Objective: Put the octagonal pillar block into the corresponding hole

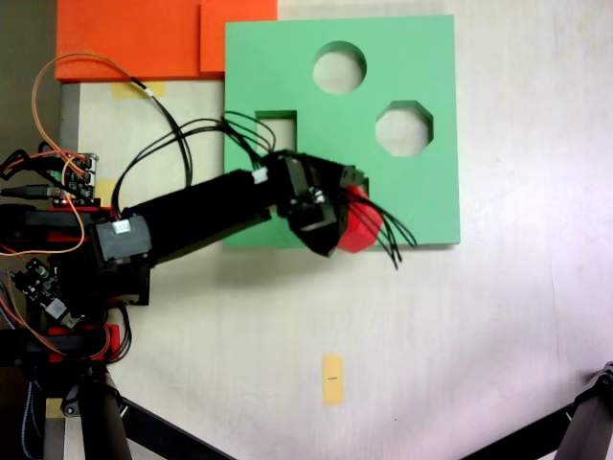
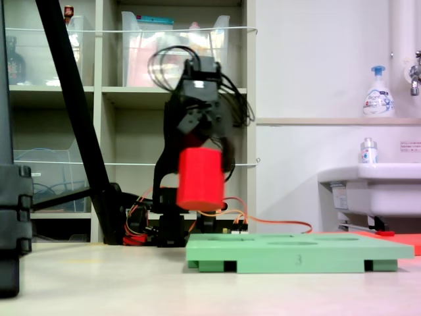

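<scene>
The red octagonal pillar block (image 1: 363,226) (image 2: 199,179) hangs in the air, held at its top by my gripper (image 1: 343,216) (image 2: 202,146), which is shut on it. In a fixed view from above, it hovers over the near edge of the green foam board (image 1: 287,57) (image 2: 296,257). The eight-sided corresponding hole (image 1: 403,127) lies further up and to the right, apart from the block. In a fixed view from the side, the block floats well above the board's left end, slightly tilted.
The board also has a round cut-out (image 1: 339,67) and a rectangular cut-out (image 1: 276,129). An orange foam sheet (image 1: 134,38) lies at the board's upper left. A yellow tape mark (image 1: 331,379) is on the table. A tripod leg (image 1: 594,407) crosses the lower right corner.
</scene>
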Tool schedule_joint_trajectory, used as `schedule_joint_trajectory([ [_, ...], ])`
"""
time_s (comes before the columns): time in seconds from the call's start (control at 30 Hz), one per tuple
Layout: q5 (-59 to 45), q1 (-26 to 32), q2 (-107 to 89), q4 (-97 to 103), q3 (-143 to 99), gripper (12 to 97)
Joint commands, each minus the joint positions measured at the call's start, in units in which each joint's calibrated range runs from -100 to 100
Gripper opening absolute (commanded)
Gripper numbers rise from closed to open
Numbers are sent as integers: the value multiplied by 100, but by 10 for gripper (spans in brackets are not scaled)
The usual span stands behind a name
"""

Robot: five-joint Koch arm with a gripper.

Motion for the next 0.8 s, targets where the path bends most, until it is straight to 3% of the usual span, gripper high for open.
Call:
schedule_joint_trajectory([
  [0.0,220,156,480,-196,867,298],
  [0.23,527,420,2254,-196,2333,298],
  [0.77,791,611,3036,1008,2373,289],
])
